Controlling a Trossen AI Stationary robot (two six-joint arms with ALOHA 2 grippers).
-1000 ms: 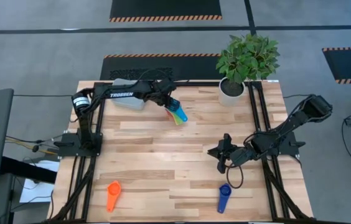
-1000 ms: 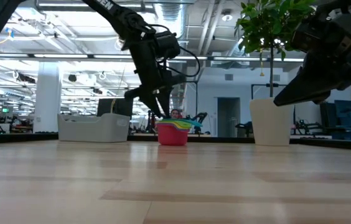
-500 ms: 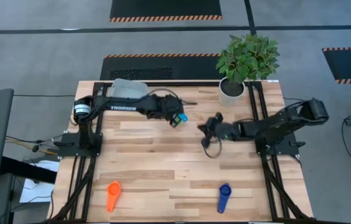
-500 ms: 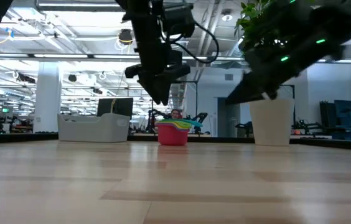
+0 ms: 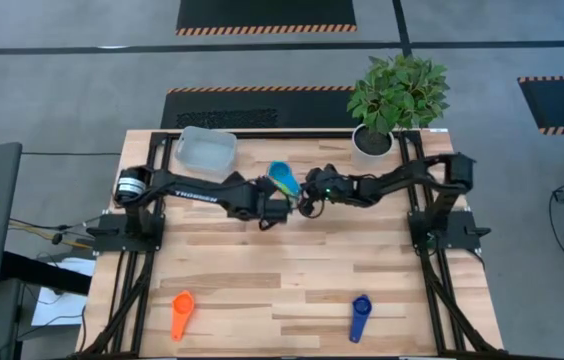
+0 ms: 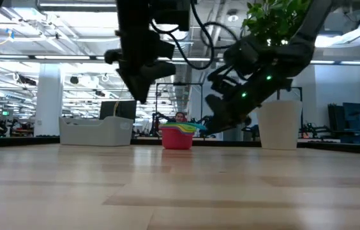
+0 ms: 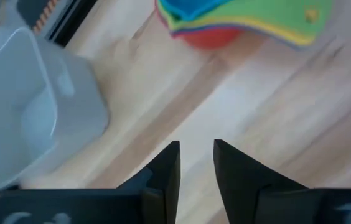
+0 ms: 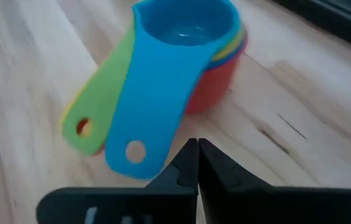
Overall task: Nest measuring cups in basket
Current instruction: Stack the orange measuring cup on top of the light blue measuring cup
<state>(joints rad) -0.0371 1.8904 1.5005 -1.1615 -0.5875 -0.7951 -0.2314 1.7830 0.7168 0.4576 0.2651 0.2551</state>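
Both arms have swung to mid-table since a second ago. From above, the left gripper (image 5: 274, 212) has left the nested stack (image 5: 283, 179), and the right gripper (image 5: 312, 190) has come in just beside it; the basket (image 5: 206, 150) sits well apart, and the orange cup (image 5: 181, 310) and dark blue cup (image 5: 361, 316) lie loose. Low down, the stack (image 6: 179, 136) rests on the table (image 6: 180, 185). The left wrist shows its fingers (image 7: 166, 171) slightly apart, empty. The right wrist shows its fingers (image 8: 187, 168) together by the blue handle (image 8: 154, 118). Arriving pinched, they could knock the stack apart.
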